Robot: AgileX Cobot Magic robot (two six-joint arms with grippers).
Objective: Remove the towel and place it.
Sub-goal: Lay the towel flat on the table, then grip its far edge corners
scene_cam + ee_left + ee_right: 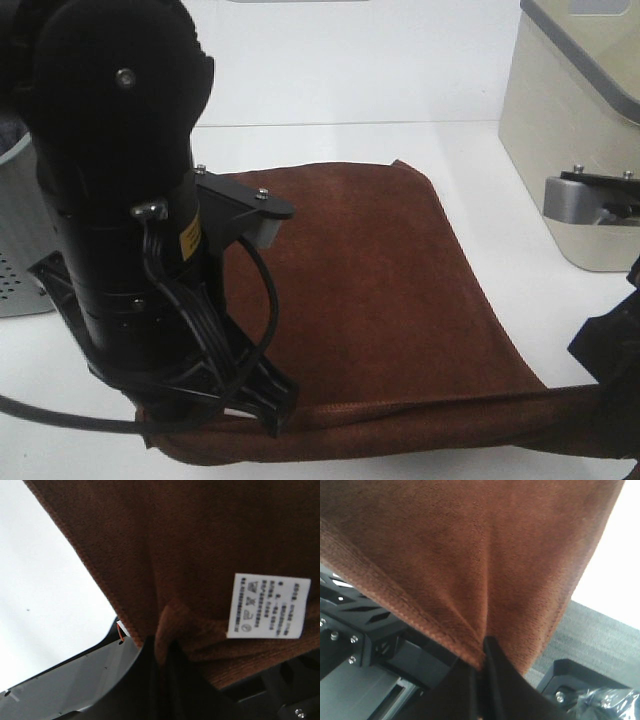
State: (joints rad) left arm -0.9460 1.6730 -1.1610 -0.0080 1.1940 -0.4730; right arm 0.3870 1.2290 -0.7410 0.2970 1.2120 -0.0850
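White tabletop w/ a pale wall behind; the towel lies spread over the centre, far corner toward 1 o'clock, near hem bunched into a ridge along 6 o'clock. Grey basket sits at 9 o'clock and a beige box at 2 o'clock, both apart from the cloth. The left gripper is clenched on the hem, w/ a fold of brown pile squeezed between its fingers, near the white tag. The right gripper is likewise pinched shut on a hem fold, cloth fanning out from the bite. Risks, as I judge them: both bites look thin (just edge material), so a quick pull could slide the hem out. If one arm rises faster than the other, the cloth would skew and one corner would take all the load. Most of the towel lies flat, so its drag on the tabletop adds to that. The left arm's loose cable, approx 7 o'clock, hangs close to the hem and might snag. Pose: left arm fills the 8 o'clock foreground, wrist angled down, camera bracket jutting over the towel. Right arm is mostly out of frame at 4 o'clock, only dark parts showing at the hem's end.
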